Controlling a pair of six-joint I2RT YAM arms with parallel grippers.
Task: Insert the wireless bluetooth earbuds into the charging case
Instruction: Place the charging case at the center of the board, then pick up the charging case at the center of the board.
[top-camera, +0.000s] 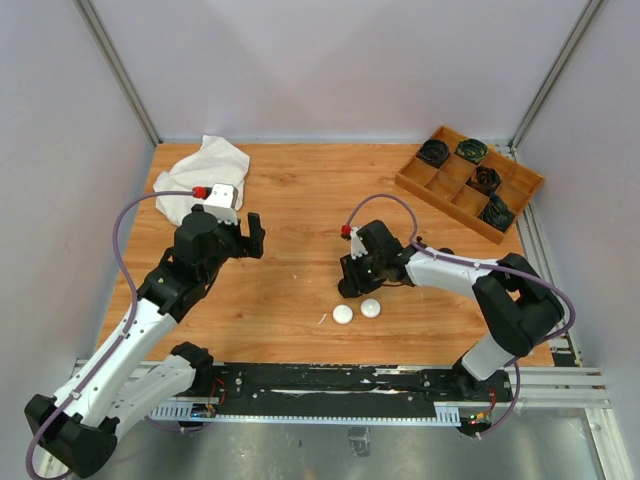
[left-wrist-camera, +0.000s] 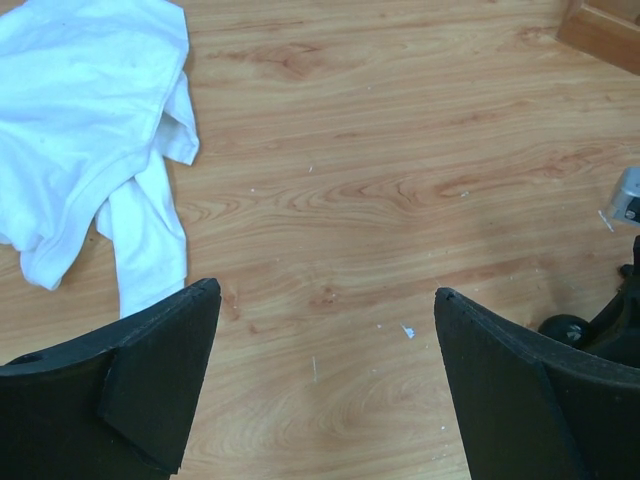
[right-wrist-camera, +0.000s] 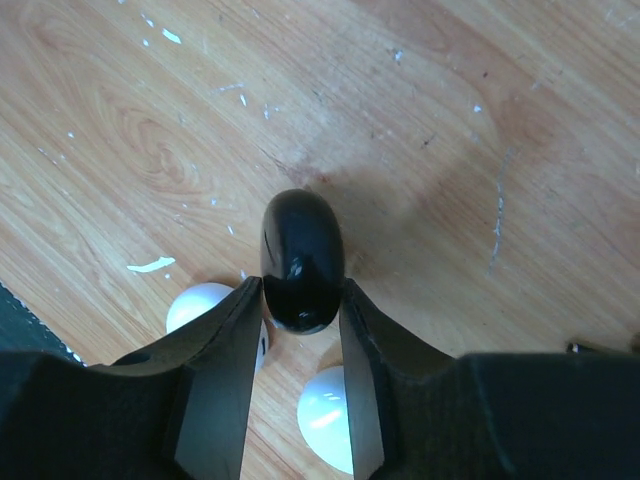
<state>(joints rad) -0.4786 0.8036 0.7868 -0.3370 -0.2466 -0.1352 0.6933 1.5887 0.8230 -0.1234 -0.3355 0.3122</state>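
Note:
A glossy black oval charging case (right-wrist-camera: 300, 235) stands on edge on the wooden table, closed. My right gripper (right-wrist-camera: 300, 288) has a finger against each of its sides. From above, the right gripper (top-camera: 352, 285) sits near the table's middle and covers the case. Two white round cases (top-camera: 343, 314) (top-camera: 371, 308) lie just in front of it; in the right wrist view they are the white domes (right-wrist-camera: 200, 303) (right-wrist-camera: 325, 415) under the fingers. What looks like a small black earbud shows on the table behind my right arm. My left gripper (top-camera: 250, 235) (left-wrist-camera: 325, 290) hovers open over bare wood to the left, holding nothing.
A crumpled white cloth (top-camera: 205, 175) (left-wrist-camera: 90, 120) lies at the back left. A wooden tray (top-camera: 470, 180) with compartments holds several dark round items at the back right. A small white sliver (top-camera: 322, 319) lies left of the white cases.

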